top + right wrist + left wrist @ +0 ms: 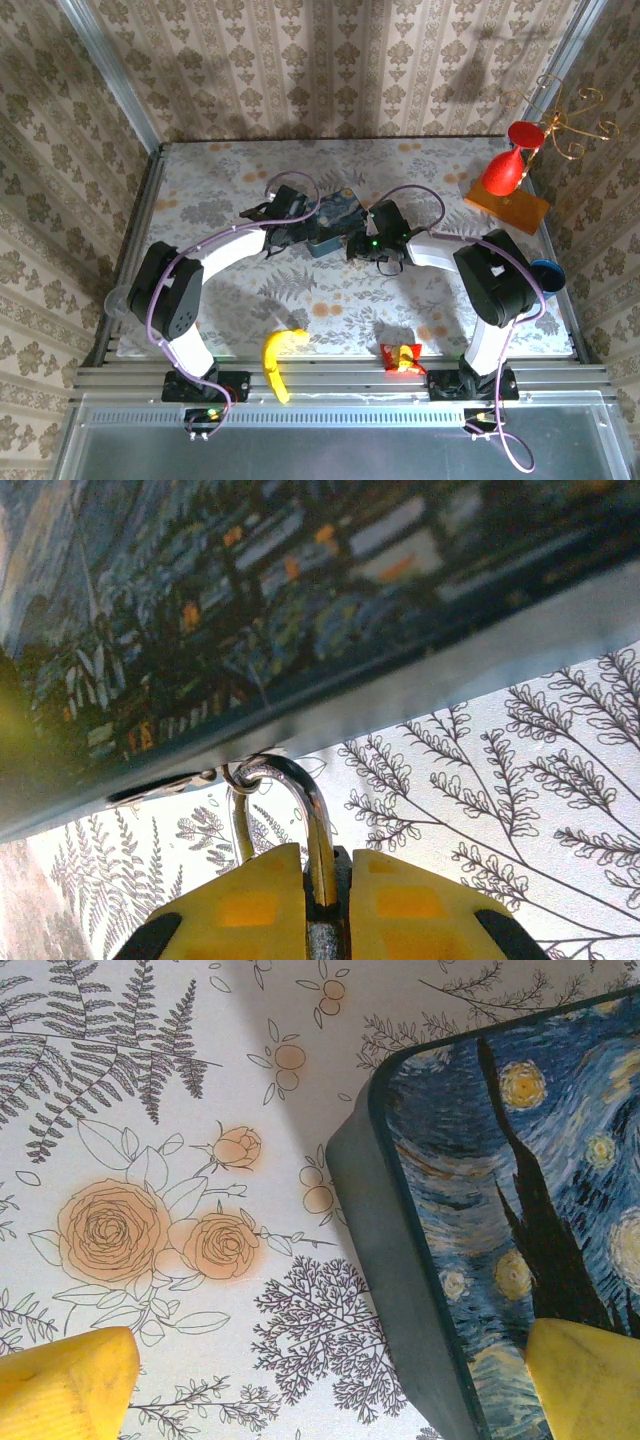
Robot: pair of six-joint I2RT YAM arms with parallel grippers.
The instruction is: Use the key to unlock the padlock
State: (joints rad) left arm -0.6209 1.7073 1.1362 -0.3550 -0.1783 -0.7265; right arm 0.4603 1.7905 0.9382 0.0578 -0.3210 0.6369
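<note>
Right end effector [325, 885] is clamped tight, its yellow pads [250, 895] pinching the padlock [312, 825] by its silvery shackle. That shackle curves up through a small ring on the side of the starry-night tin box [300, 600], so the padlock sits right against the box's lower edge, with the fern-printed worktop [520, 760] behind it. The lock's body is mostly hidden between the pads.

Over on the other side, the left end effector [325, 1400] is spread wide open and holds nothing. One yellow fingertip [65, 1385] is over the bare floral surface, the other over the painted lid, with the box's dark side wall running between them.

From above, both arms meet at the box in the middle of the worktop. A banana [280, 362] and a red-and-yellow snack packet [402, 357] lie at the near edge, well apart from it.
</note>
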